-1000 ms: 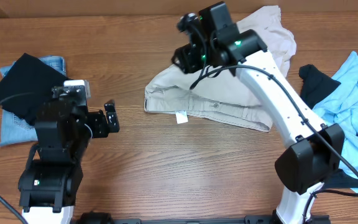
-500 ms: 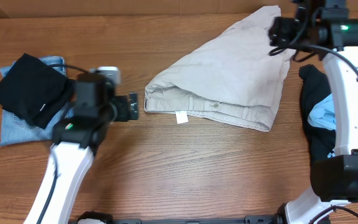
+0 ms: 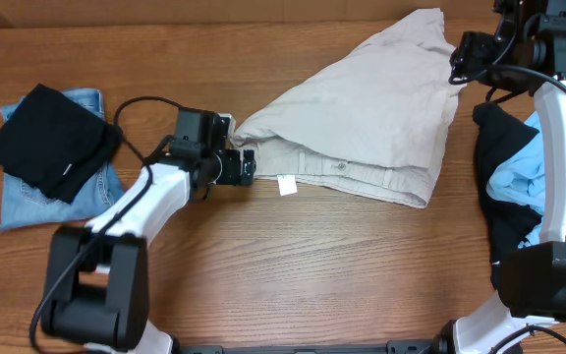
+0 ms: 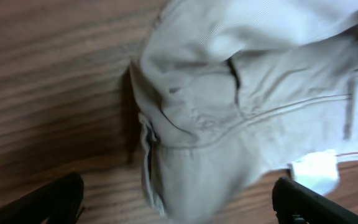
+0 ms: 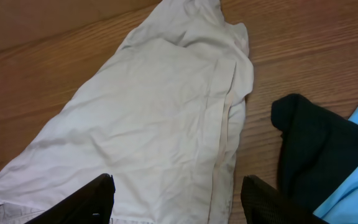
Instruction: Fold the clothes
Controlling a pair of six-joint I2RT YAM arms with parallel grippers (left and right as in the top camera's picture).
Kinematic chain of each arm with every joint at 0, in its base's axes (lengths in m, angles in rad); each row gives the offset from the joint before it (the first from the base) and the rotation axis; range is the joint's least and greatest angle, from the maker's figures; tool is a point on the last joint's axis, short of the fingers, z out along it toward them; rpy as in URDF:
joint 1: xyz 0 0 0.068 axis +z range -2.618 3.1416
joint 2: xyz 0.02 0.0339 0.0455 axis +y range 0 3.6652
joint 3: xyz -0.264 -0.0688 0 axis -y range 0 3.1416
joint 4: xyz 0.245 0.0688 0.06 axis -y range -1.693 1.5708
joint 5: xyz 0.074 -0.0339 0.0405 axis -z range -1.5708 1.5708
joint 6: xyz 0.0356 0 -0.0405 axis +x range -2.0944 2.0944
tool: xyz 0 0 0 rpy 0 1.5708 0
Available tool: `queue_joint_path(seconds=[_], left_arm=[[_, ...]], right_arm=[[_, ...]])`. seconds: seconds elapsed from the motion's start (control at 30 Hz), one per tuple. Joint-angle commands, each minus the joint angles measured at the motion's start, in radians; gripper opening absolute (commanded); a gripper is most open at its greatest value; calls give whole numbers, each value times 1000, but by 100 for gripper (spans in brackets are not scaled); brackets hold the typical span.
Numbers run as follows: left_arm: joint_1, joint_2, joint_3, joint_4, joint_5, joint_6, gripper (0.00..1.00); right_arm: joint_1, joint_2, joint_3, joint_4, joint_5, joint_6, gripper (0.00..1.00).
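The light-beige khaki shorts (image 3: 362,123) lie folded into a rough triangle mid-table, with the waistband along the near edge and a white tag (image 3: 286,184). My left gripper (image 3: 248,165) is open at the waistband's left corner. In the left wrist view the corner (image 4: 185,174) lies between the spread fingers (image 4: 48,202). My right gripper (image 3: 465,61) is open and empty above the shorts' far right edge (image 5: 166,118). A black tee (image 3: 499,133) and a light-blue top (image 3: 514,182) lie bunched at the right, and both show in the right wrist view (image 5: 316,149).
A black garment (image 3: 47,138) lies folded on blue jeans (image 3: 28,202) at the left. Bare wooden table (image 3: 293,275) lies in front of the shorts. The right arm's forearm hangs over the pile at the right.
My left arm has swung right from beside the stack to the shorts' waistband corner. My right gripper has moved from over the shorts to their far right edge.
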Motion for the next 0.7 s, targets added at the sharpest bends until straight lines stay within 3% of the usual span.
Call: queue_joint_path(seconds=[0.0,0.03,0.1,0.2,0.33,0.47,0.57,0.67], left_arm=[[-2,73,22,24,54,-11,91],[-2,89,22,27,53,-18,85],[-2,106,22,30,53,-17,61],[3,98,24,10,53,-5,8],[32,46,46,-137,-35,3,4],[105,-62,80,-316,-252,67,4],[179,-145,109,-339,-368,93,4],[250,-200,148,-289,-341,93,9]], right_arm=[[2,-14,18,2,4,5,69],[2,-14,18,2,4,5,69],[2,-14,18,-1,4,5,69],[2,-14,18,-6,5,5,69],[2,-14,18,-26,8,4,70],[2,-14,17,-51,8,4,74],[2,-14,4,-69,7,5,74],[3,-12,-23,-76,-6,5,75]])
